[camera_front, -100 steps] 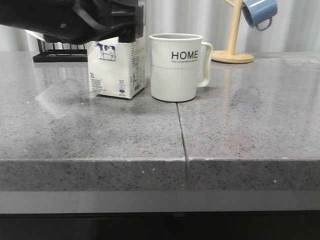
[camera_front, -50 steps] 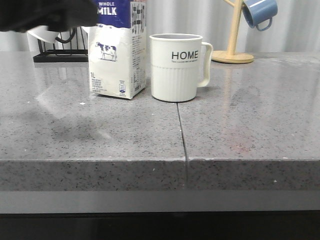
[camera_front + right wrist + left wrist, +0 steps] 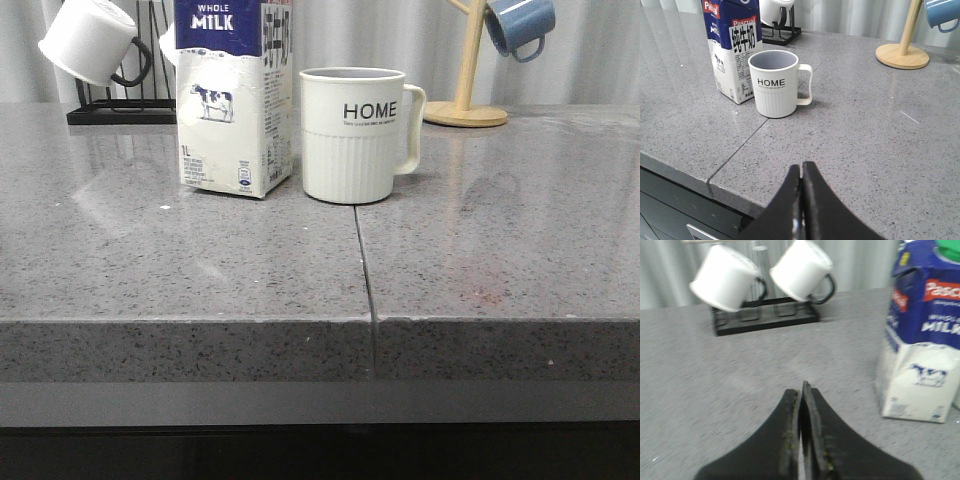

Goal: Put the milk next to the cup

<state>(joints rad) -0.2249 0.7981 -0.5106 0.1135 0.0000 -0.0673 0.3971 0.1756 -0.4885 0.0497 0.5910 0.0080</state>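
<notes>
The tall white milk carton with the dark blue top band (image 3: pixel 236 98) stands upright on the grey speckled stone desk (image 3: pixel 200 260), just beside the cream-white ribbed ceramic mug lettered HOME (image 3: pixel 353 133), with only a thin gap between them. The mug's handle points away from the carton. Judged from that, the placing looks done, and what remains is for the arms to get clear without knocking anything.

The left end effector (image 3: pixel 801 435) is the nearer of the two. From it, the carton (image 3: pixel 922 335) lies ahead and off to its right side, well apart from the black fingers (image 3: pixel 789 440), which are pressed together with nothing between them. The carton's long axis runs straight up, so any brush against its upper half could tip it toward the mug. The arm seems drawn back and held well up, looking out level across the desk toward a black wire rack (image 3: pixel 765 320) carrying two smooth white mugs with black handles (image 3: pixel 729 277).

The right end effector (image 3: pixel 801 200) is also closed on nothing. It sits farther back and at about the same height, looking down at the desk; the mug (image 3: pixel 774 82) and carton (image 3: pixel 734 47) lie ahead of it and a little to its left, well apart. Beyond, to its right, is a pale wooden mug stand (image 3: pixel 902 52) with a blue mug (image 3: pixel 942 15) hanging from it.

Neither arm shows in the front view.
</notes>
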